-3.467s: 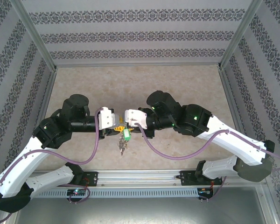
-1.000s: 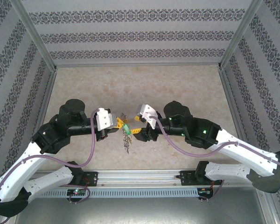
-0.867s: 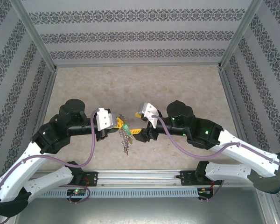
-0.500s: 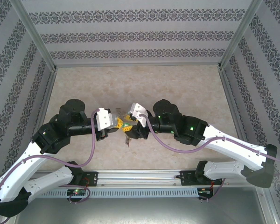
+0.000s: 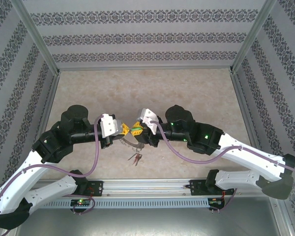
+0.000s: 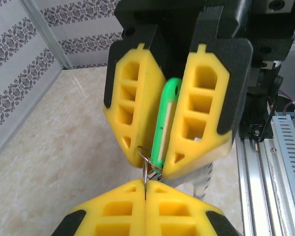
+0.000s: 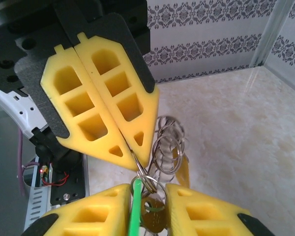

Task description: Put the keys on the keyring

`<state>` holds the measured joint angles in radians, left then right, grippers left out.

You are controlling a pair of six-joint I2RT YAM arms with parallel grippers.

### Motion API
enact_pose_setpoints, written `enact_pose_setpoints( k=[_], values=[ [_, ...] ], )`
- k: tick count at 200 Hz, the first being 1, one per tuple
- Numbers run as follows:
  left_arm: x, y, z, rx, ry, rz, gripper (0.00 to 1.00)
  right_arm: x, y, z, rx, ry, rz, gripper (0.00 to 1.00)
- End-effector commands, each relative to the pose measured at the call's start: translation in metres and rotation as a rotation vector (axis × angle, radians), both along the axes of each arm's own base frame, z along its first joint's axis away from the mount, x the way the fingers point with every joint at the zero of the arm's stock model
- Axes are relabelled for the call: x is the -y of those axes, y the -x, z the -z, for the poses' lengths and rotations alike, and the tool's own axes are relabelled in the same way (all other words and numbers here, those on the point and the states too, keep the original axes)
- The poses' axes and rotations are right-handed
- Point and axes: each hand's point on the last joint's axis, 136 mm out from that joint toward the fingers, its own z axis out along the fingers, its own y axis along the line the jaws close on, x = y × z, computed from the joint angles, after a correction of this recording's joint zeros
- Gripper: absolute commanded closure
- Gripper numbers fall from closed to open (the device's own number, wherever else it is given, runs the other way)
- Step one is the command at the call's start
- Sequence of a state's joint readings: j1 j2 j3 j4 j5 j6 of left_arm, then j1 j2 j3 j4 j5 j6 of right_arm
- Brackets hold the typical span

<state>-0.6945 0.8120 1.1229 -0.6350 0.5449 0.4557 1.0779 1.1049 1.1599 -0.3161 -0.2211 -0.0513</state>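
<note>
L jaws clenched on the keyring; R jaws part open around the green key. Tips nearly meet above tabletop, key's long axis aimed at L jaws.

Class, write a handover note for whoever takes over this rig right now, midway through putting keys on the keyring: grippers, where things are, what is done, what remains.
Left gripper: shut on the thin wire of the keyring, held above the table.
Right gripper: part open around the green key tag, tip to tip with the left.
A bunch of keys hangs below them.
Done: ring gripped, ring and tag meeting.
Left to do: I cannot tell whether the tag is threaded; check first.
</note>
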Motion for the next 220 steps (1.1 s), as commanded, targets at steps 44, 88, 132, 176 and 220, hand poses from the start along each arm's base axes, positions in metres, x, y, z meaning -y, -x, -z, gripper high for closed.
enact_pose_setpoints(
  k=[44, 88, 132, 176, 220],
  values=[
    [0.003, 0.011, -0.028, 0.055, 0.108, 0.044, 1.0, 0.015, -0.005, 0.013, -0.005, 0.035, 0.057, 0.79],
    [0.002, 0.011, -0.026, 0.054, 0.107, 0.046, 1.0, 0.017, -0.008, 0.011, -0.008, 0.03, 0.068, 0.91],
    [0.002, 0.012, -0.027, 0.059, 0.109, 0.048, 1.0, 0.023, -0.009, 0.011, -0.011, 0.023, 0.081, 0.96],
    [0.002, 0.015, -0.027, 0.057, 0.115, 0.064, 1.0, 0.028, -0.015, 0.012, -0.035, 0.018, 0.113, 0.9],
    [0.001, 0.019, -0.03, 0.061, 0.129, 0.076, 1.0, 0.027, -0.02, 0.017, -0.056, 0.044, 0.127, 0.91]
  ],
)
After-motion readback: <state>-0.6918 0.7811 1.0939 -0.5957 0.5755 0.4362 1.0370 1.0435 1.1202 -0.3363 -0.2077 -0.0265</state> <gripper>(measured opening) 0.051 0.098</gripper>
